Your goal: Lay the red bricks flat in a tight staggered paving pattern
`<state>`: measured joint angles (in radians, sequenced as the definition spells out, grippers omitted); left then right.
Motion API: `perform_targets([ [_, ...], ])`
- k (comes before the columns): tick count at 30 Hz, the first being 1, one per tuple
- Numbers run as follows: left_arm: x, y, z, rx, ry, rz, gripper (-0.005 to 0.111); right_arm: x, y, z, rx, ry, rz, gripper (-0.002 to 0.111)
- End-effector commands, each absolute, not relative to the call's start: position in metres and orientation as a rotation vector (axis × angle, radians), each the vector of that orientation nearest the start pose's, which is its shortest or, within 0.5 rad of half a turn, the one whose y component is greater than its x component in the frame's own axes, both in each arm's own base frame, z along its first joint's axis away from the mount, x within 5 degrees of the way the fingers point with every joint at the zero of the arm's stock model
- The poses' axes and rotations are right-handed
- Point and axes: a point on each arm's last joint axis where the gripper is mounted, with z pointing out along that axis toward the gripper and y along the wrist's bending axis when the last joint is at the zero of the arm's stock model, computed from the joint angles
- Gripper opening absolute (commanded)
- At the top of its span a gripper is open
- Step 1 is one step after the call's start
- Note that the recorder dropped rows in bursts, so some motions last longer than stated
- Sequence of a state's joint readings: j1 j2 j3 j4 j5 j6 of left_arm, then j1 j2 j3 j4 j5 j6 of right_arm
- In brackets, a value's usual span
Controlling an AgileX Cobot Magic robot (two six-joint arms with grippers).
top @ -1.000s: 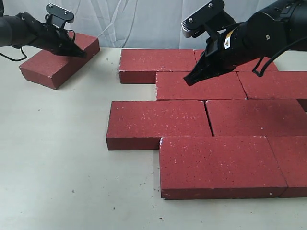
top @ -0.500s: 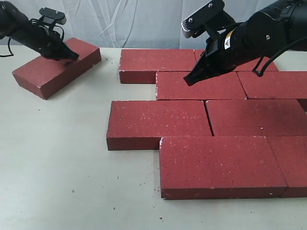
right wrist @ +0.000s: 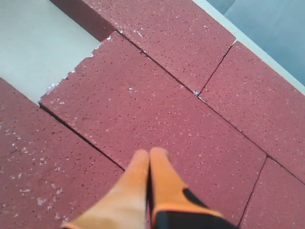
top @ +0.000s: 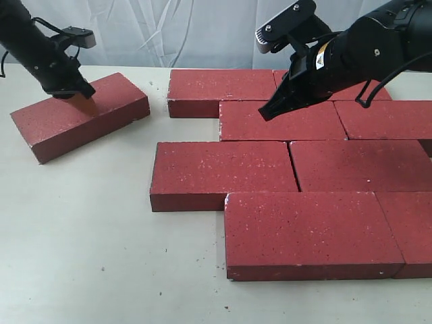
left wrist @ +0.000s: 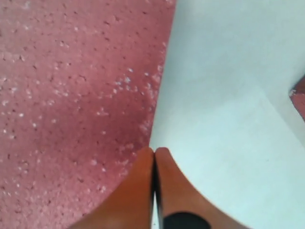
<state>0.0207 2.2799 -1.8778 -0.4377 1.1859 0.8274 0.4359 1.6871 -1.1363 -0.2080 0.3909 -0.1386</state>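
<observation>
A loose red brick (top: 79,116) lies flat and skewed at the far left, apart from the others. My left gripper (top: 81,92) is shut and empty, its tips (left wrist: 154,151) down at the brick's (left wrist: 71,105) front long edge. Several red bricks (top: 223,172) lie flat in staggered rows at centre and right. My right gripper (top: 264,113) is shut and empty, hovering over the second-row brick (top: 283,121); its tips (right wrist: 150,152) hang above that brick's (right wrist: 157,119) face.
The pale tabletop (top: 81,236) spreads to the left and front of the paving. A gap of bare table (top: 158,94) separates the loose brick from the back-row brick (top: 219,88). A grey curtain (top: 189,27) hangs behind.
My left gripper swung left and down, and the loose brick turned and slid nearer the front, lying flatter. The right arm has not moved.
</observation>
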Motion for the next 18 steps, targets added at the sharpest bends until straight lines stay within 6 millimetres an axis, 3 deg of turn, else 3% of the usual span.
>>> perform_targets([
  [1, 0.457, -0.024, 0.197, 0.941, 2.71, -0.483, 0.0, 0.334, 0.146, 0.238, -0.867, 2.248, -0.047, -0.001],
  [4, 0.457, -0.024, 0.219, 0.88, 2.647, -0.434, 0.0, 0.334, 0.146, 0.238, -0.863, 2.25, -0.043, -0.001],
  [7, 0.471, -0.021, 0.227, 0.601, 2.586, -0.358, 0.0, 0.334, 0.147, 0.238, -0.858, 2.246, -0.037, -0.001],
  [9, 0.481, -0.022, 0.22, 0.465, 2.555, -0.335, 0.0, 0.335, 0.147, 0.238, -0.855, 2.24, -0.034, -0.001],
  [18, 0.522, -0.035, 0.164, 0.26, 2.39, -0.217, 0.0, 0.335, 0.147, 0.239, -0.853, 2.233, -0.032, -0.001],
])
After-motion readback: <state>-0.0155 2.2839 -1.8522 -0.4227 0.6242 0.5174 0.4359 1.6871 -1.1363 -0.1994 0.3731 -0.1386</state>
